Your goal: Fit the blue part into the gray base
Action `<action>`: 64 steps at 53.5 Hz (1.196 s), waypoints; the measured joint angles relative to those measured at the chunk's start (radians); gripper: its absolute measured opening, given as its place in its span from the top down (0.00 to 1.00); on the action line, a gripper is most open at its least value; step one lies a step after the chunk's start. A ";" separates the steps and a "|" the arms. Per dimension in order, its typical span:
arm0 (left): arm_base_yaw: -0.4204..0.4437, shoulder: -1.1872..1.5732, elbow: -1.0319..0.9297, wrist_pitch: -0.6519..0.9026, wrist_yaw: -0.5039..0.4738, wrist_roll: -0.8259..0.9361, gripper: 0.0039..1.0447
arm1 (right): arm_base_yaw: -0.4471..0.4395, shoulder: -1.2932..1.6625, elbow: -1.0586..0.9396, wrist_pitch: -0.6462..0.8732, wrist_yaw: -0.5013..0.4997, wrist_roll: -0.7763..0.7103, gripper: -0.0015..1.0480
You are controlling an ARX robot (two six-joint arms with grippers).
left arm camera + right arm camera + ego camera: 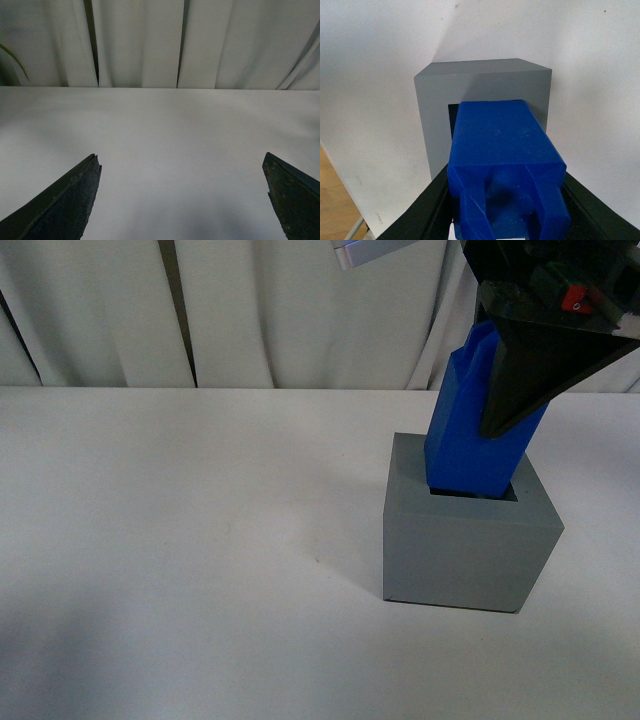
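Blue part, place: the blue part [470, 440] stands with its lower end inside the square recess on top of the gray base [465, 550]. Most of its length is above the rim.
Gray base, place: it sits on the white table [200, 540], to the robot's right of centre, with nothing else near it.
Right jaws: the right gripper [509, 210] is clenched on the upper half of the blue part, one finger on each opposite side.
Left jaws: the left gripper [181, 160] is spread wide over bare table and holds nothing.
Risk, jamming: in the front view the post seems to lean a little away from upright. Pressed down at that angle, a lower corner could bind against the recess wall.
Risk, base shift: the cube is not held by anything. A sideways push from a binding post could slide or tip it.
Risk, early release: let go now, the post may stay cocked and only partly seated.
Risk, finger contact: the fingers grip fairly low, so a deep push might bring their tips onto the rim.
Look of the part: bright blue matte plastic, square in section and narrower than the cube. Its top has cut-out, handle-like ribs.
Fit: a thin dark gap shows beside the post in the recess, so I judge the fit loose rather than tight.
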 joint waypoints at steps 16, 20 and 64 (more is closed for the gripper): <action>0.000 0.000 0.000 0.000 0.000 0.000 0.06 | 0.000 0.000 0.000 -0.012 -0.006 -0.002 0.55; 0.000 0.000 0.000 0.000 0.000 0.000 0.06 | -0.002 0.000 -0.001 -0.010 -0.002 -0.003 0.55; 0.000 0.000 0.000 0.000 0.000 0.000 0.06 | -0.006 -0.008 -0.016 -0.010 0.013 -0.018 0.55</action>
